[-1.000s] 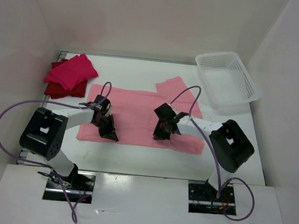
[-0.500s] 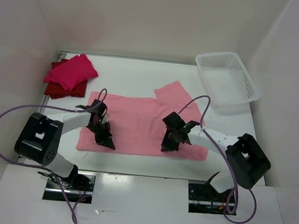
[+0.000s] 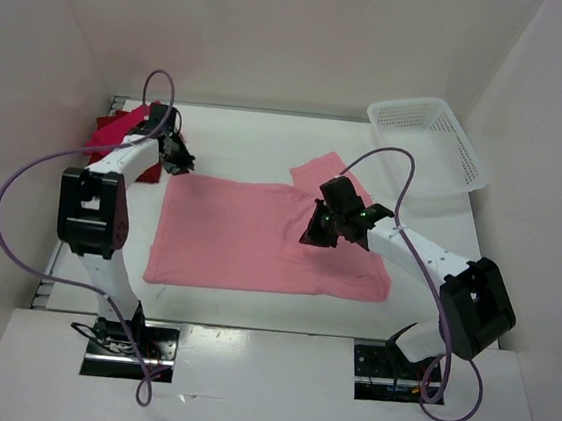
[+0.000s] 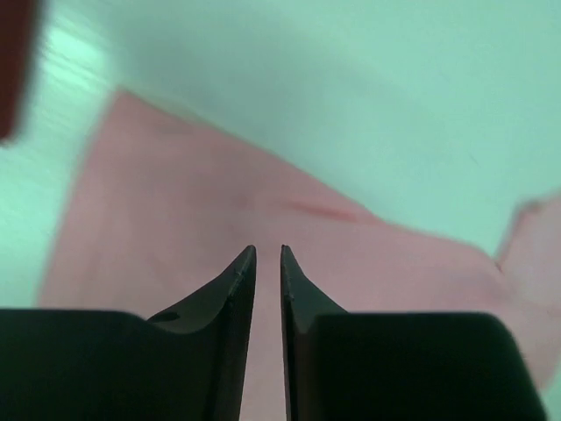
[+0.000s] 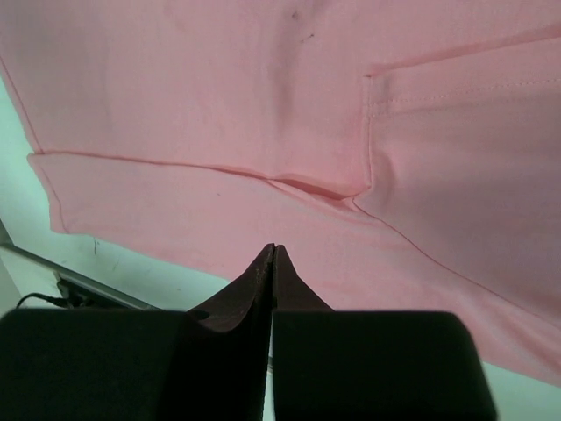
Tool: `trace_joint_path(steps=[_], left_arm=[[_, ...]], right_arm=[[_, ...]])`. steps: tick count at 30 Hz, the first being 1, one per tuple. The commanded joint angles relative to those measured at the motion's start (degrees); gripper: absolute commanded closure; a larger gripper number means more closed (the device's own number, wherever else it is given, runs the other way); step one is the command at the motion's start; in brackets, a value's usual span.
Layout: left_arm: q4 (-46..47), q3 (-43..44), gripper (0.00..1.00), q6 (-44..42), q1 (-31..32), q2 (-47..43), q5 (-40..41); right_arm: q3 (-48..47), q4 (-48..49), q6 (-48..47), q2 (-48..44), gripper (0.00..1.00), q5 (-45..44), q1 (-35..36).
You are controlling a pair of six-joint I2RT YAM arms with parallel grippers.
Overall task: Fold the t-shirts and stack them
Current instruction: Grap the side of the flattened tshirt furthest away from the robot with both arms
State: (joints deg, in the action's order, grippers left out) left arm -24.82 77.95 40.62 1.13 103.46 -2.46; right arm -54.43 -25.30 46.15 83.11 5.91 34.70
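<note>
T-shirts lay piled at the upper left of the bench point(image 3: 249, 132), the magenta t-shirt point(image 3: 118, 131) on the dark red t-shirt point(image 3: 93, 166). Just beside them hung the left gripper point(image 3: 174, 151), jaws parted by a narrow slit, gripping nothing. Mid-frame the pale pink t-shirt point(image 3: 238, 241) was spread flat, one sleeve jutting upward. Over its right half the right gripper point(image 3: 317, 229) kept its jaws clenched tip to tip, nothing visibly pinched. A white lattice basket point(image 3: 447, 138) stood upper right.

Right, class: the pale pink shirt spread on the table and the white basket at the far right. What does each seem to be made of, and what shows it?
The pale pink t-shirt looks like soft, matte cloth, possibly cotton: it lies limp, with stitched seams and a crease. The white basket seems to be moulded plastic, smooth and faintly glossy: its open lattice walls stand stiff.
</note>
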Motion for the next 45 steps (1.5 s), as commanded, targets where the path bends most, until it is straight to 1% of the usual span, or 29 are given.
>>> trace_joint_path(steps=[1,2,6,10,16,20,24,26,30,31,33,34,35,38,41,42,44,45], left_arm=[[0.1,4.7,0.74,-2.1,-3.3,6.1,8.2],[0.1,6.6,0.73,-2.1,-4.0,8.2,8.7],[0.9,8.6,0.65,-2.1,-6.7,12.2,8.7],[0.9,10.7,0.65,-2.1,-7.3,15.9,9.4],[0.9,11.3,0.63,-2.7,-7.3,17.8,9.4],[0.9,11.8,0.58,-3.3,-7.3,18.4,8.4],[1.5,11.3,0.58,-3.8,-6.8,18.4,8.3],[2.0,9.7,0.62,-3.8,-6.2,18.4,8.3],[2.1,9.0,0.74,-3.3,-6.2,18.4,8.9],[2.1,8.4,0.78,-3.3,-6.2,18.4,8.9],[2.1,8.4,0.81,-3.3,-6.2,18.4,8.9],[2.1,8.4,0.83,-3.3,-6.2,18.4,8.9],[2.1,8.4,0.89,-3.3,-6.2,18.4,8.9],[2.1,8.4,0.99,-3.3,-6.2,17.3,8.9],[2.1,8.4,1.0,-3.3,-6.2,15.1,8.9],[2.1,7.7,1.0,-3.3,-6.2,14.5,8.9],[2.1,7.0,1.0,-3.3,-6.2,12.3,8.9],[2.1,6.3,1.0,-3.3,-6.2,11.5,8.9]], right_arm=[[-2.2,2.8,-2.7,-0.5,0.98,0.7,-0.3],[-1.6,2.8,-2.7,-0.5,0.98,0.7,-0.3],[-0.5,2.8,-3.3,-1.0,0.97,1.3,-0.9],[-0.5,2.8,-3.8,-1.0,0.96,1.3,-0.9],[0.0,2.8,-3.8,-1.0,0.96,1.8,-0.9],[0.6,3.3,-3.8,-1.0,0.96,1.8,-0.9],[1.1,3.3,-3.3,-1.0,0.96,1.8,-0.9],[1.1,3.9,-2.7,-1.0,0.96,1.8,-0.9],[0.5,3.9,-2.7,-1.5,0.9,1.3,-0.9],[-0.3,3.9,-2.7,-1.5,0.86,0.8,-0.9],[-1.6,3.9,-2.7,-0.8,0.81,0.8,-1.4],[-3.5,3.9,-2.7,-0.8,0.77,0.8,-1.4],[-4.5,3.9,-2.7,0.1,0.75,0.1,-1.4],[-10.2,2.4,-3.4,3.5,0.67,-2.7,-2.0],[-15.2,2.4,-4.0,8.7,0.6,-3.8,-5.1],[-17.4,3.1,-4.0,10.2,0.6,-4.5,-7.4],[-19.7,4.7,-4.5,14.2,0.57,-7.1,-9.6],[-21.7,6.8,-5.0,15.3,0.57,-8.5,-10.3]])
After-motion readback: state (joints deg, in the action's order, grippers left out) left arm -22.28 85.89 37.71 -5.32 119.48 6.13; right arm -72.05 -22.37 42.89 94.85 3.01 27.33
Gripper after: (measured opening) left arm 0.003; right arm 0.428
